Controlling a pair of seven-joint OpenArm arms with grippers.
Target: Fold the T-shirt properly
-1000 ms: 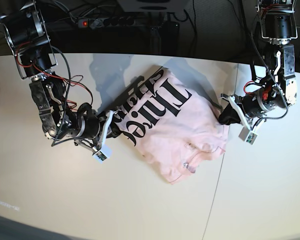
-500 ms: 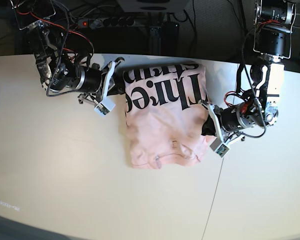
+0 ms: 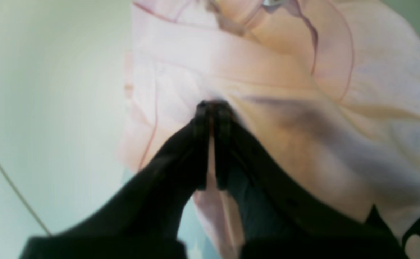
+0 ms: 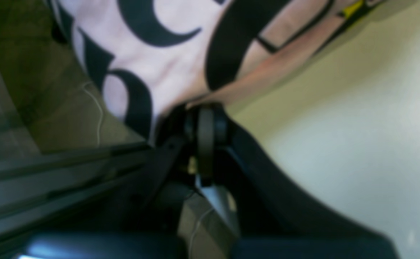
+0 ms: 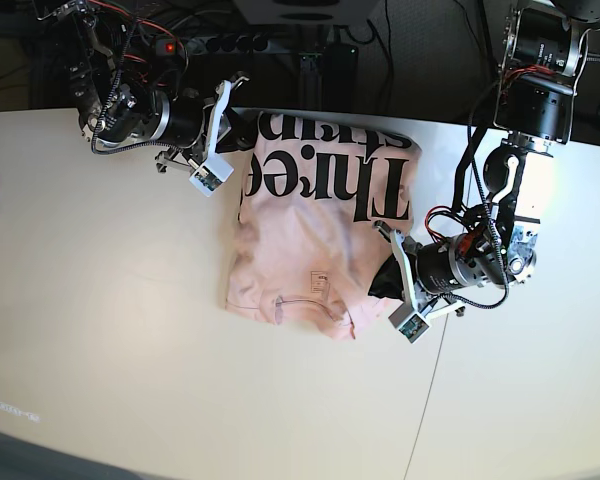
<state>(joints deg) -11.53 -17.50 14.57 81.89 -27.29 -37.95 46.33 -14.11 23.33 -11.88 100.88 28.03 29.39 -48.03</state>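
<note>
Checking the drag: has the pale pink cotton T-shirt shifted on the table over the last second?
Yes. The pale pink cotton T-shirt swung round and slid toward the table's far edge.

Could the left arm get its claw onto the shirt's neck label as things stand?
Probably not yet: the left claw is shut on the T-shirt hem. The neck label lies exposed nearby, so once it lets go the way looks free.

Pale pink cotton T-shirt (image 5: 315,240) with large black serif lettering lying rumpled on the white counter (image 5: 110,350). The right gripper (image 5: 242,128) meets the shirt's far-left corner; the left gripper (image 5: 384,280) meets its near-right edge. A black power strip (image 5: 215,44) lies beyond the shirt.
</note>
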